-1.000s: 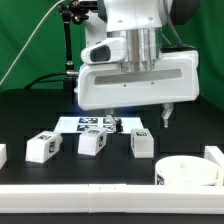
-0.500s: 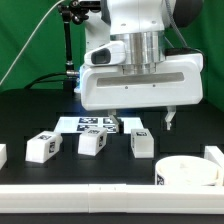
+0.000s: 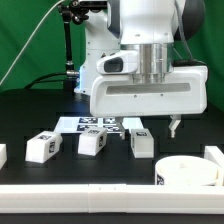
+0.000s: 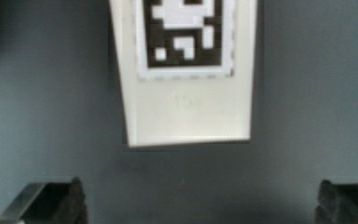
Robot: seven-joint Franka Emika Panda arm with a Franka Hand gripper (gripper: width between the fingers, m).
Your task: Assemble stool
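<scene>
Three white block legs with tags stand in a row on the black table: one (image 3: 42, 147), one (image 3: 94, 142) and one (image 3: 142, 143). The round white seat (image 3: 188, 172) lies at the exterior view's front right. My gripper (image 3: 150, 128) hangs open just above the table, behind the third leg, with nothing between its fingers. In the wrist view the gripper (image 4: 197, 205) shows two dark fingertips (image 4: 51, 205) wide apart over bare table. Beyond them lies a flat white strip with a tag (image 4: 185, 70), apparently the third leg.
The marker board (image 3: 100, 123) lies behind the legs. A long white rail (image 3: 60, 190) runs along the front edge, with white rail ends at the exterior view's right (image 3: 213, 153) and left (image 3: 2, 155). A black camera stand (image 3: 68, 50) rises at the back.
The arm has shifted slightly toward the exterior view's right, still behind the third leg. The jaws stay open.
</scene>
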